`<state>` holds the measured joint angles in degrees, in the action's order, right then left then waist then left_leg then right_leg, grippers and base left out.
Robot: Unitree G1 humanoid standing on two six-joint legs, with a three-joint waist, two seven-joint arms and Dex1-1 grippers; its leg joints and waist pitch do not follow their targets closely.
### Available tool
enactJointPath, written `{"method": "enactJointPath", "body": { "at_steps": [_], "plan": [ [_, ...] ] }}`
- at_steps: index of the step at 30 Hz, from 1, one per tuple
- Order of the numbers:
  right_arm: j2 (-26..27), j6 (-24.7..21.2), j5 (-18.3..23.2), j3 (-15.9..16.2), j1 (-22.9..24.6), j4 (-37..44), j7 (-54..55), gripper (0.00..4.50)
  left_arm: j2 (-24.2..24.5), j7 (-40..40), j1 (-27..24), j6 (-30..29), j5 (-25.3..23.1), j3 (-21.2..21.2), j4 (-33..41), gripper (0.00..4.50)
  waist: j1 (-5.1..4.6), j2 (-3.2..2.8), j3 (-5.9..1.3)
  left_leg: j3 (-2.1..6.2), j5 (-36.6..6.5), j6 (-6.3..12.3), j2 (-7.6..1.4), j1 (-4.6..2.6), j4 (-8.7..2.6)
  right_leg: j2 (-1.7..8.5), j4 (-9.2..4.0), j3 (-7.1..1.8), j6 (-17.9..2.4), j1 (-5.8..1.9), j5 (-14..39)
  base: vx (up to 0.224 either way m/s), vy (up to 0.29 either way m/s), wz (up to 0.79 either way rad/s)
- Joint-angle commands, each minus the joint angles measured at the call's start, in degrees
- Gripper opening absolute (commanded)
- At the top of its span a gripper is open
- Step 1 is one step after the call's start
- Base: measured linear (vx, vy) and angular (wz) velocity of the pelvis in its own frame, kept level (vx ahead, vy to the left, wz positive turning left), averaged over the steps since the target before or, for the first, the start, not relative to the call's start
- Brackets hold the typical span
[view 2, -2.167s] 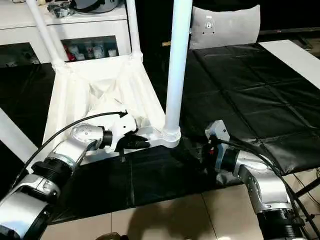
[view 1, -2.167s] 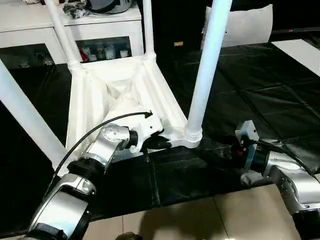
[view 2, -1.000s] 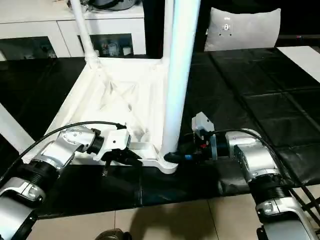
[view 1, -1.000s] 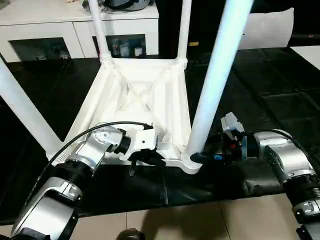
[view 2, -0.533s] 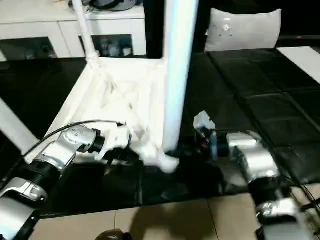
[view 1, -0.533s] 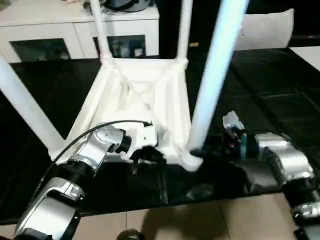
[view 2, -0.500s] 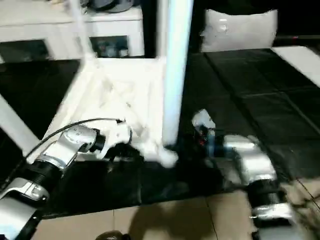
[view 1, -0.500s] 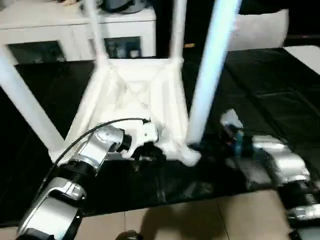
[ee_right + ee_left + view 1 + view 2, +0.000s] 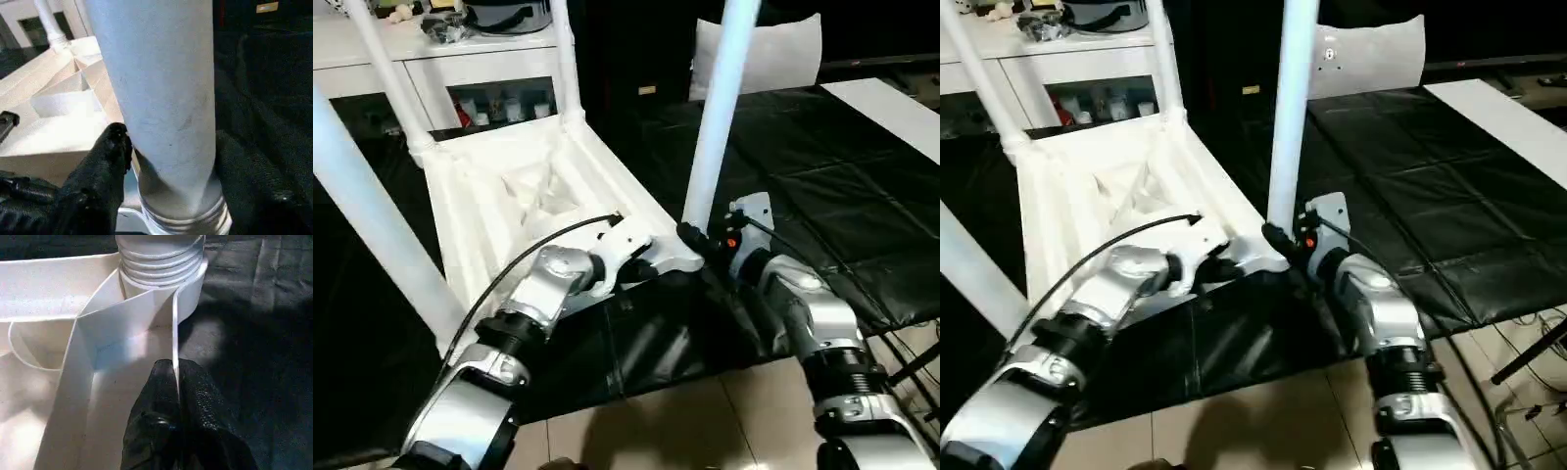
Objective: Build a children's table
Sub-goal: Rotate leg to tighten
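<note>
Upside down on a black, creased sheet over a raised work table lies the children's table point(image 9: 524, 196), all smooth white plastic. Its square top rests face down, showing thin raised ribs that cross in an X, and its four long round legs rise from ringed round sockets at the corners. Every place below is given from the table's near right corner socket point(image 9: 690, 257), the one closest to the robot.

The left gripper point(image 9: 177, 382), with two black textured fingers, sits just left of that socket, pinched tight on the thin upright rim of the tabletop point(image 9: 174, 333); the rim's edge runs between the fingers, which are almost fully together. The right gripper point(image 9: 168, 147) reaches in from the right side of the socket, and its fingers point(image 9: 110, 152) stand apart on either side of the base of the near right leg point(image 9: 156, 83), a thick, matte, slightly scuffed tube with ridged rings at its foot. They close against the leg from both sides.

Beyond the socket, the far legs stand before a white cabinet point(image 9: 480, 69) with glass-fronted shelves. A white panel point(image 9: 769, 54) leans further back to the right. Right of the socket the sheet stretches open and flat. Nearer the robot than the socket, the sheet's edge gives way to pale tiled floor point(image 9: 685, 421).
</note>
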<state>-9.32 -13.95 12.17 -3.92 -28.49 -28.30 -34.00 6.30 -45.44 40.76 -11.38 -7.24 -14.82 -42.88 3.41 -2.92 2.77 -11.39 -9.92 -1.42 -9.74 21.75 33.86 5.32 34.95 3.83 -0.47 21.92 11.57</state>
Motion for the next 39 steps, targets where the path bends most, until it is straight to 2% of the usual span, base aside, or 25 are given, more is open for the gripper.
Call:
{"method": "enactJointPath", "body": {
  "at_steps": [1, 3, 4, 5, 6, 8, 9, 12, 14, 17, 18, 21, 22, 25, 28, 31, 33, 34, 38, 39],
  "plan": [
    [-0.84, 1.67, 1.89, 1.67, 2.12, 1.75, -5.94, 3.06, 0.16, -1.02, 0.42, 3.92, -0.58, -1.34, -0.81, 0.00, 0.33, 0.55, -3.53, 2.07, -16.43, 1.43, -3.37, -0.88, -4.45, 4.06, -5.26, -2.66, -11.68, -1.84, 12.25, 0.000, 0.000, 0.00],
    [-2.67, 2.72, 2.13, 1.74, 3.25, 3.00, -8.59, 3.27, 1.21, -2.59, 0.05, 5.47, -0.59, -1.79, -0.63, 0.00, 0.63, 0.57, -3.66, 1.87, -14.43, 2.65, -3.49, -1.00, -4.16, 4.03, -5.01, -2.69, -12.51, -1.80, 9.16, 0.000, 0.000, 0.00],
    [-4.57, 3.64, 2.29, 1.66, 4.17, 3.87, -10.96, 3.36, 2.15, -4.38, -0.46, 6.73, -0.43, -2.29, -0.29, 0.00, 0.99, 0.60, -4.00, 1.84, -10.62, 4.22, -3.40, -0.56, -3.81, 4.02, -4.35, -2.55, -13.31, -2.24, 4.49, 0.000, 0.000, 0.00],
    [-5.09, 3.79, 2.39, 1.59, 4.38, 4.10, -11.58, 3.36, 2.39, -4.82, -0.60, 6.92, -0.39, -2.41, -0.19, 0.00, 1.25, 0.56, -4.10, 1.83, -9.42, 4.81, -3.45, -0.57, -3.65, 4.03, -4.19, -2.50, -13.50, -2.29, 2.96, 0.000, 0.000, 0.00],
    [-5.77, 3.90, 2.55, 1.46, 4.66, 4.40, -12.42, 3.57, 2.70, -5.39, -0.79, 7.07, -0.35, -2.56, -0.05, 0.00, 1.51, 0.59, -4.11, 1.80, -7.60, 5.86, -3.44, -0.28, -3.50, 3.98, -3.78, -2.42, -13.99, -2.42, 0.39, 0.000, 0.000, 0.00],
    [-8.68, 3.81, 3.38, 1.42, 5.63, 5.85, -16.52, 3.71, 3.91, -7.86, -1.51, 9.22, -0.31, -3.32, 0.43, 0.00, 1.75, 0.58, -4.07, 1.68, -7.69, 6.58, -3.44, -0.37, -3.42, 3.91, -3.79, -2.25, -14.57, -2.27, 0.46, 0.000, 0.000, 0.00],
    [-9.55, 3.70, 3.59, 1.53, 5.86, 6.24, -17.85, 3.71, 4.19, -8.50, -1.63, 9.54, -0.30, -3.50, 0.49, 0.00, 1.88, 0.74, -3.98, 1.65, -8.43, 6.71, -3.44, -0.27, -3.37, 3.95, -4.02, -2.22, -14.34, -2.48, 1.97, 0.000, 0.000, 0.00],
    [-14.42, 2.79, 4.52, 2.69, 6.80, 8.05, -25.17, 4.03, 6.12, -14.08, -2.49, 13.89, -0.06, -4.98, 0.52, 0.00, 2.00, 0.59, -3.73, 1.71, -11.47, 5.70, -3.69, -0.55, -3.67, 3.85, -4.59, -2.14, -13.58, -2.25, 7.79, 0.000, 0.000, 0.00],
    [-17.54, 2.61, 4.74, 3.74, 6.73, 8.53, -30.29, 4.03, 7.74, -19.25, -3.10, 16.69, 0.26, -6.48, 0.95, 0.00, 2.19, 0.57, -3.58, 1.72, -12.68, 5.04, -3.93, -0.69, -3.85, 3.88, -4.76, -2.27, -12.97, -2.07, 10.24, 0.000, 0.000, 0.00],
    [-19.88, 2.66, 4.28, 5.06, 5.85, 7.74, -34.99, 4.03, 8.82, -23.45, -3.02, 18.00, 0.66, -7.64, 1.13, 0.00, 2.50, 0.69, -3.46, 1.67, -14.11, 4.04, -4.05, -0.91, -4.04, 4.03, -4.82, -2.37, -13.16, -1.81, 12.55, 0.000, 0.000, 0.00],
    [-20.38, 3.21, 3.95, 5.50, 5.61, 7.43, -36.03, 4.03, 9.13, -24.40, -2.90, 18.45, 0.65, -7.97, 1.10, 0.00, 2.57, 0.84, -3.47, 1.62, -14.13, 3.95, -4.08, -0.95, -4.03, 4.08, -4.84, -2.43, -13.20, -1.75, 12.62, 0.000, 0.000, 0.00],
    [-21.32, 3.62, 3.78, 6.49, 4.95, 6.81, -38.38, 4.03, 9.81, -26.56, -2.63, 19.67, 0.56, -8.69, 0.95, 0.00, 3.05, 0.73, -3.62, 1.65, -13.15, 3.83, -4.10, -1.00, -3.94, 4.13, -4.58, -2.46, -13.57, -1.71, 11.04, 0.000, 0.000, 0.00],
    [-21.84, 3.32, 4.44, 7.69, 3.84, 5.97, -41.52, 3.87, 10.88, -30.27, -2.25, 21.03, 0.36, -9.90, 0.75, 0.00, 3.31, 0.77, -3.73, 1.64, -12.03, 4.10, -4.10, -0.98, -3.83, 4.15, -4.33, -2.45, -14.10, -1.76, 9.12, 0.000, 0.000, 0.00],
    [-21.93, 2.79, 4.90, 8.58, 3.19, 5.80, -43.85, 3.77, 11.66, -32.36, -1.88, 22.00, -0.20, -10.82, 0.65, 0.00, 3.57, 0.74, -3.76, 1.57, -11.04, 4.72, -4.13, -0.92, -3.72, 4.13, -4.01, -2.44, -14.70, -1.80, 6.98, 0.000, 0.000, 0.00],
    [-22.01, 2.27, 4.92, 9.65, 2.76, 5.56, -46.33, 3.40, 12.04, -33.72, -1.33, 22.99, -0.46, -11.00, 0.00, 0.00, 3.99, 0.77, -3.79, 1.59, -10.81, 4.76, -4.20, -0.93, -3.72, 4.25, -3.97, -2.45, -14.69, -1.83, 7.23, 0.000, 0.000, 0.00],
    [-21.87, 0.99, 5.51, 10.23, 2.64, 5.42, -48.04, 3.22, 12.09, -33.97, -0.93, 23.34, -0.64, -11.06, -0.24, 0.00, 4.39, 0.80, -3.82, 1.64, -10.90, 4.54, -4.25, -0.98, -3.75, 4.30, -3.96, -2.44, -14.69, -1.87, 7.64, 0.000, 0.000, 0.00],
    [-21.83, 0.35, 5.88, 10.76, 2.55, 5.18, -49.22, 3.05, 12.10, -34.24, -0.70, 23.67, -0.55, -11.12, -0.54, 0.00, 4.38, 0.82, -3.81, 1.63, -11.21, 4.41, -4.20, -0.97, -3.75, 4.28, -3.99, -2.43, -14.65, -1.86, 7.85, 0.000, 0.000, 0.00],
    [-21.85, -0.14, 6.08, 11.00, 2.58, 5.21, -49.74, 2.95, 12.07, -34.33, -0.62, 23.74, -0.49, -11.14, -0.68, 0.00, 4.42, 0.63, -3.79, 1.69, -11.51, 4.16, -4.21, -0.96, -3.78, 4.30, -4.00, -2.44, -14.60, -1.89, 8.28, 0.000, 0.000, 0.00],
    [-21.94, -1.12, 6.63, 11.23, 2.88, 5.67, -50.63, 2.70, 12.06, -34.30, -0.49, 24.36, -0.78, -11.25, -1.40, 0.00, 4.45, 0.78, -3.87, 1.67, -11.22, 3.77, -4.18, -0.99, -3.76, 4.29, -3.99, -2.44, -14.56, -1.91, 7.95, 0.000, 0.000, 0.00],
    [-21.87, -1.32, 6.70, 11.20, 3.01, 5.79, -50.77, 2.60, 12.11, -34.31, -0.51, 24.46, -0.80, -11.26, -1.47, 0.00, 4.47, 0.63, -3.91, 1.69, -11.08, 3.79, -4.22, -0.98, -3.75, 4.34, -3.94, -2.44, -14.66, -1.94, 7.45, 0.000, 0.000, 0.00]
  ]
}}
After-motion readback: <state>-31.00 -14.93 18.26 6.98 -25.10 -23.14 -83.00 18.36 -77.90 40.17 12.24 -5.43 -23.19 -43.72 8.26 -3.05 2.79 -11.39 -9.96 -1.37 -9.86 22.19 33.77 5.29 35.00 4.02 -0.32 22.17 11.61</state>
